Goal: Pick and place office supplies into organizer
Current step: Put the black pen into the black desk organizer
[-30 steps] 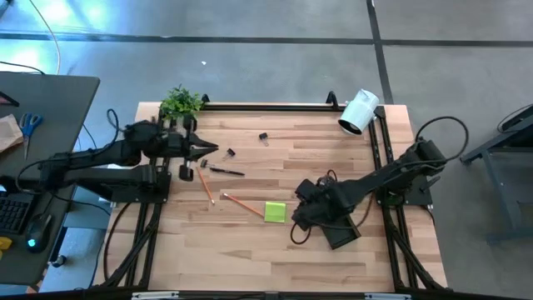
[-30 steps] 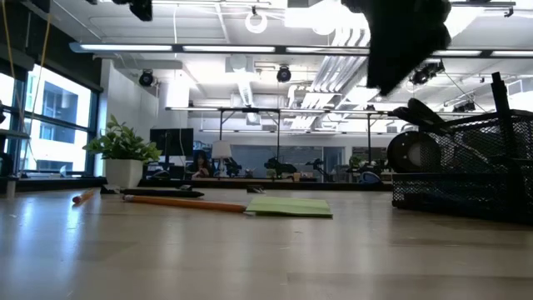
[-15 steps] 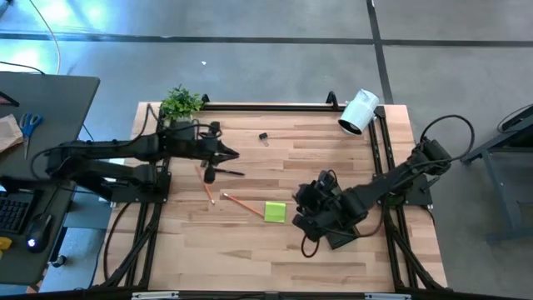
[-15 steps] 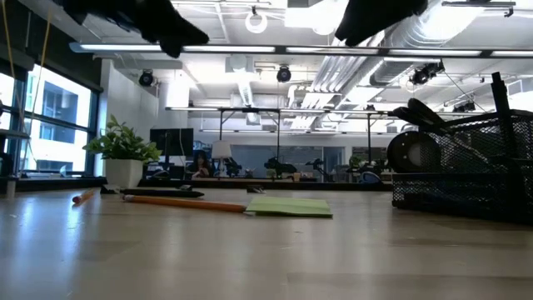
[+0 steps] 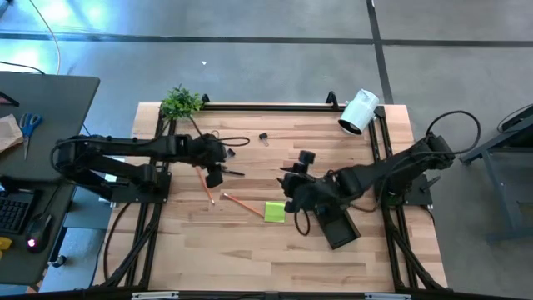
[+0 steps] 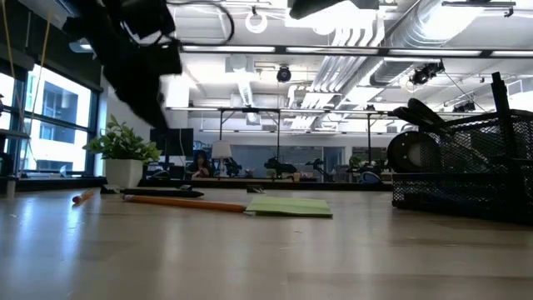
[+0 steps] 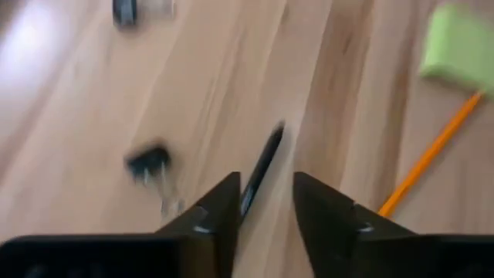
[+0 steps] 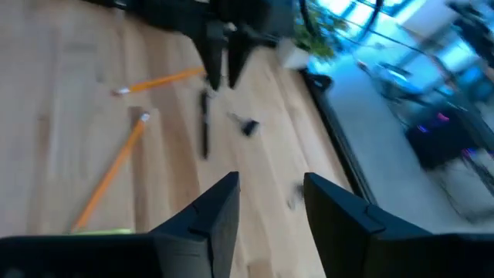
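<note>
Left gripper [image 5: 218, 163] hung over the far-left part of the table, its two dark fingers [image 7: 218, 207] parted with a clear gap and holding nothing; the dark pen [image 7: 260, 165] lay on the wood directly beyond that gap, in line with it. Right gripper [image 5: 293, 185] reached in from the right toward the middle of the table, its fingers [image 8: 208, 218] likewise apart and empty, just beside the lime-green sticky-note pad [image 5: 275, 212].

Largest was the table [image 5: 333, 146], pale wooden planks with a visible grain, framed by black rails. Next, a white cylindrical camera [image 5: 358, 112] lay at the far-right corner and a small green potted plant [image 5: 181, 102] stood at the far-left corner. Near the right side sat the black organizer [image 6: 462, 175], a wire-mesh box with dark rounded things standing up in it. The pad was flat and square. Two slim orange pencils [image 5: 241, 202] lay between the grippers, one angled toward the pad, the other [image 5: 204, 184] close under the left gripper. A tiny black clip [image 5: 263, 137] rested far of centre, another [image 7: 148, 161] just beside the pen.

No writing could be read on anything.
</note>
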